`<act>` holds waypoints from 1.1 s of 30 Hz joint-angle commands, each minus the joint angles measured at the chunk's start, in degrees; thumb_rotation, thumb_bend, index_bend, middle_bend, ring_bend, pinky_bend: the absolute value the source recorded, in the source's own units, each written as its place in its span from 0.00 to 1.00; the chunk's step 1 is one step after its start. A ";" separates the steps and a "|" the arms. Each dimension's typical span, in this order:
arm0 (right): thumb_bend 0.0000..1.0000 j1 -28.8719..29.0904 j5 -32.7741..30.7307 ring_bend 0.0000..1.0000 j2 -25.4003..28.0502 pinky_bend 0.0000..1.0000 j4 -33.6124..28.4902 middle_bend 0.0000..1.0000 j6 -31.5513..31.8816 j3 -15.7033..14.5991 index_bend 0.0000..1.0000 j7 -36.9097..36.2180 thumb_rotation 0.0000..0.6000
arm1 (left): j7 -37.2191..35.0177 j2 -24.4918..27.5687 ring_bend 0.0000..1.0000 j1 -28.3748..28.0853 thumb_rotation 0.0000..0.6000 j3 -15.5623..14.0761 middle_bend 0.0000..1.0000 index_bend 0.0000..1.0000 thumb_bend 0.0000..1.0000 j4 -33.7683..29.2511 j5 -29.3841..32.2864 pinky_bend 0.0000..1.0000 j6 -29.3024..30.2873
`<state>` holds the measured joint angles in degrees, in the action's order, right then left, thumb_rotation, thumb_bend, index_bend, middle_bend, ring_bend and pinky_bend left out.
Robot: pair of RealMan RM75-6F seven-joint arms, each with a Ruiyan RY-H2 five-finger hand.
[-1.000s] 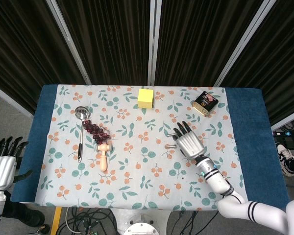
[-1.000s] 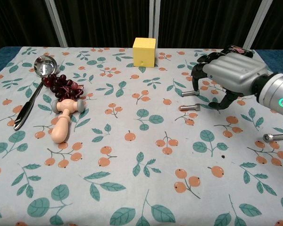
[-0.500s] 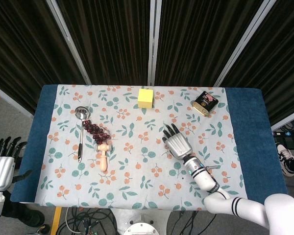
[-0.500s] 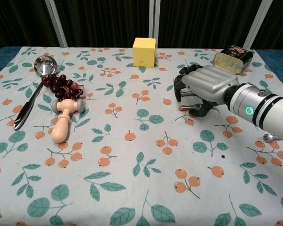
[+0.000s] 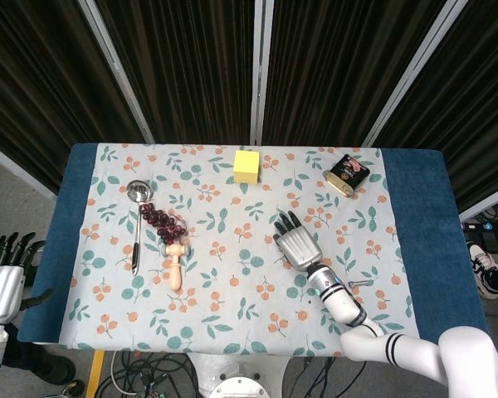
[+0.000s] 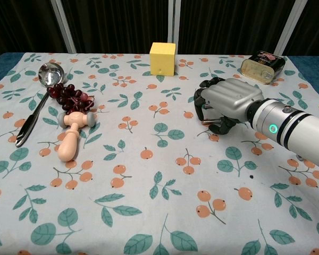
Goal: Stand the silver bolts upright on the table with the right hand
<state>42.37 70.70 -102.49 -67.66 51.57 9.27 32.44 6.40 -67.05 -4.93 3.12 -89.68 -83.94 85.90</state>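
Note:
My right hand [image 5: 295, 242] [image 6: 226, 100] sits low over the floral tablecloth [image 5: 216, 290], right of centre, palm down with its fingers curled onto the cloth. In the chest view the end of one silver bolt [image 6: 205, 121] peeks out from under the fingers, lying flat. Whether the fingers grip it is hidden. A further silver bolt [image 5: 358, 283] lies on its side beside my right forearm in the head view. My left hand [image 5: 2, 280] hangs off the table's left edge, fingers spread and holding nothing.
A yellow block [image 5: 246, 166] stands at the back centre and a gold-and-black tin [image 5: 347, 175] at the back right. On the left lie a metal ladle [image 5: 136, 225], a dark red bunch of grapes [image 5: 163, 221] and a wooden roller [image 5: 176, 264].
My right hand has moved left and down over the two bolts near the centre, covering them. The left hand has not moved.

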 commanded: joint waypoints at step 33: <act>0.41 -2.69 -2.08 0.00 7.63 0.00 -10.93 0.25 -7.16 2.93 0.59 -34.22 1.00 | 0.30 0.22 0.01 0.30 1.00 -0.15 0.11 0.20 0.00 -0.32 -0.28 0.00 0.23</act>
<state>40.08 67.98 -96.22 -77.62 46.59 11.79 2.81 6.70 -66.83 -4.64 2.97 -90.01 -84.23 86.13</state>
